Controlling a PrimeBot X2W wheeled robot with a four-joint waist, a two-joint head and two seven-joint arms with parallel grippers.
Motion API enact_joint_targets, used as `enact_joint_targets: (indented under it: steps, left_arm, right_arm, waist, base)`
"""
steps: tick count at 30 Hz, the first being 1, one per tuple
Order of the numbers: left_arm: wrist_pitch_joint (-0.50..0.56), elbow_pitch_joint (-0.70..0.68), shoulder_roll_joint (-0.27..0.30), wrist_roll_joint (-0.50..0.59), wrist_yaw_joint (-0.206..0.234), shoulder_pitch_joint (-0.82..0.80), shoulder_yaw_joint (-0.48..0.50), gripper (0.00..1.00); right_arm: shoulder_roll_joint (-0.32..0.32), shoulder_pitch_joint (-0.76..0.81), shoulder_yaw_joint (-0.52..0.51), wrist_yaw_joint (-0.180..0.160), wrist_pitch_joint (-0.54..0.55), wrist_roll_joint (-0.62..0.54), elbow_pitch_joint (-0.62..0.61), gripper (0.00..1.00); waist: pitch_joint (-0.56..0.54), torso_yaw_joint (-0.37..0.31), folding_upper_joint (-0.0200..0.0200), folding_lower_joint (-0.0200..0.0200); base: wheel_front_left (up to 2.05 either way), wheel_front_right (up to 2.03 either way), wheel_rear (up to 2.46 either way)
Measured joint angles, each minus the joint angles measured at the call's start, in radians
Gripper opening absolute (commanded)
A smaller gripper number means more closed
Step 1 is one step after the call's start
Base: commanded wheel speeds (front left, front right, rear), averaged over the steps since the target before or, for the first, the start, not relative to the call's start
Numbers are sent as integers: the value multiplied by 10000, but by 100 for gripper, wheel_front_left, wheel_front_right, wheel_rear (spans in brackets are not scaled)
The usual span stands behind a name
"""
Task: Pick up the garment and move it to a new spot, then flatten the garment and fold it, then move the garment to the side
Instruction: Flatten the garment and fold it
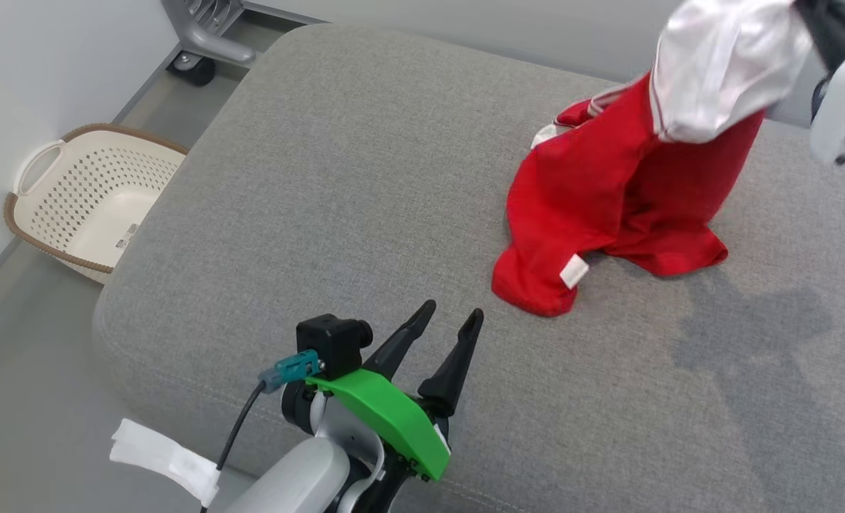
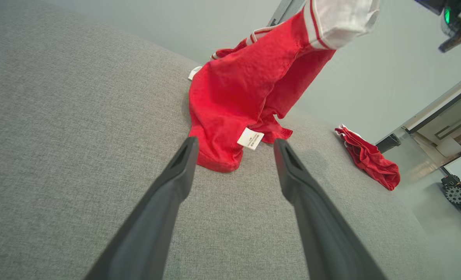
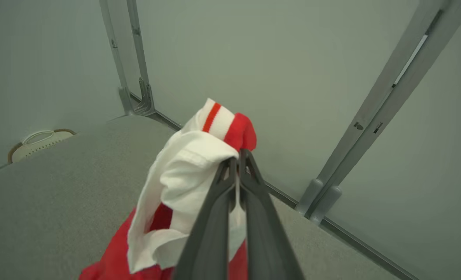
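Garment (image 1: 608, 199) top within right end effector (image 3: 238, 157)

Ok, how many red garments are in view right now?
2. The held garment hangs from the right gripper, hem resting on the cushion; the bunched garment lies near the cushion's edge. Others may be hidden.

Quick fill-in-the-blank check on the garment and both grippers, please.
The right gripper pinches the garment by its ____ part.
The left gripper is ____, holding nothing.
The garment's red end rests on the ____ cushion.
Missing: white; open; grey.
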Motion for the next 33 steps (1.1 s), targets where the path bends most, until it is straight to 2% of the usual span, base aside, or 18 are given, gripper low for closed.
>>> enact_joint_targets:
  steps: [3,5,14,21,25,33]
  left_arm:
    - [-6,-4,61,-2,2,175,86,100]
    - [-4,-6,107,0,2,245,58,100]
    - [113,98,121,140,-161,107,-384,100]
    - [159,698,4,777,-416,-750,-725,100]
    - [46,1195,-44,1047,-543,-1106,-813,100]
    - [-12,2291,-73,1072,-573,-1271,-752,100]
  right_arm:
    - [-35,1061,171,-140,33,44,244,0]
    - [-90,1525,109,-347,15,86,336,0]
    - [-138,2232,-757,-788,-706,431,408,0]
    - [372,2863,-974,-876,-1300,589,397,0]
    - [897,3237,-907,-886,-1779,660,347,0]
    - [1446,3638,-719,-888,-2600,552,232,0]
  waist:
    - [-22,-135,0,0]
    - [-10,-280,0,0]
    - [173,-1174,0,0]
    - [455,-1835,0,0]
    - [692,-2264,0,0]
    - [1333,-2997,0,0]
  base:
    - [0,0,0]
    - [0,0,0]
    - [0,0,0]
    - [0,0,0]
    - [0,0,0]
    - [0,0,0]
